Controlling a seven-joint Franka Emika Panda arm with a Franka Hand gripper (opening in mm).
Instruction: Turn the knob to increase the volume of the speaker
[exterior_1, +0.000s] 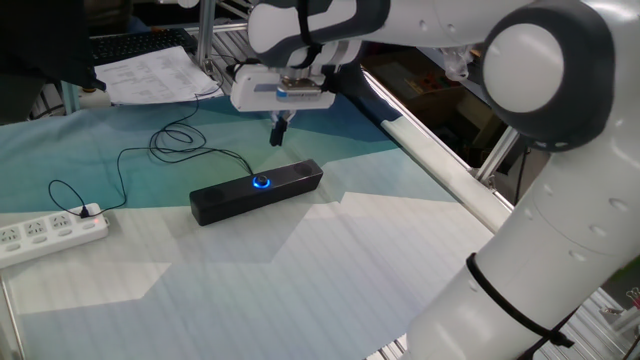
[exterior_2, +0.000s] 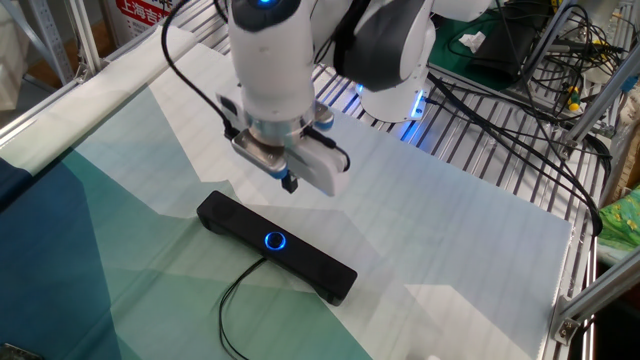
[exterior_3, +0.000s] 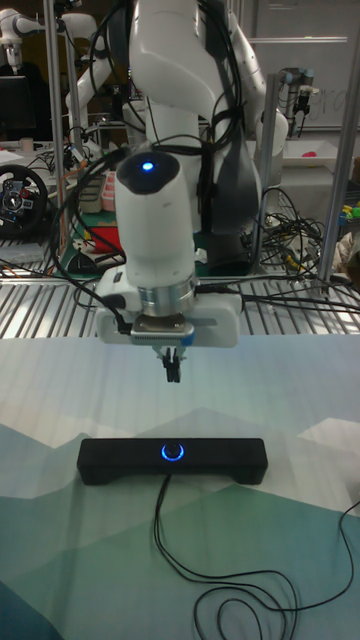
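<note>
The speaker (exterior_1: 256, 190) (exterior_2: 276, 246) (exterior_3: 173, 461) is a long black bar lying on the teal and white cloth. Its knob (exterior_1: 261, 182) (exterior_2: 274, 240) (exterior_3: 173, 451) glows blue at the middle of the bar. My gripper (exterior_1: 277, 136) (exterior_2: 289, 184) (exterior_3: 171, 373) hangs in the air above the knob, pointing down, with its dark fingers pressed together and nothing between them. A clear gap separates the fingertips from the knob. A thin black cable (exterior_3: 200, 590) runs out from the speaker.
A white power strip (exterior_1: 50, 234) lies at the left edge with the cable (exterior_1: 150, 150) looping toward it. Papers (exterior_1: 155, 72) sit at the back left. A metal rail (exterior_1: 440, 165) borders the table's right side. Cables and a robot base (exterior_2: 395, 85) stand behind.
</note>
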